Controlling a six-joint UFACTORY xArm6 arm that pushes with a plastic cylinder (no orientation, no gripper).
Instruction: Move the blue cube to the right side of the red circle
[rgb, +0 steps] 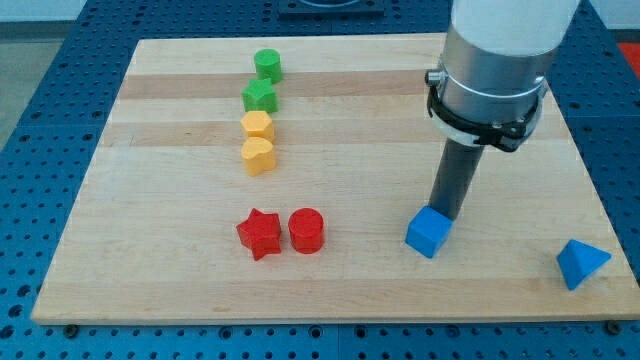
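Observation:
The blue cube (428, 232) sits on the wooden board (150, 250) toward the view's bottom right of centre. The red circle (306, 230), a short cylinder, stands well to the cube's left, at about the same height in the view. My tip (444, 212) is at the end of the dark rod, touching or nearly touching the cube's upper right edge. The cube hides the very end of the tip.
A red star (260, 233) stands just left of the red circle. A column at the upper left holds a green cylinder (267, 66), a green star (260, 97), a yellow hexagon (258, 126) and a yellow heart (258, 155). A blue triangle (581, 263) lies at the bottom right.

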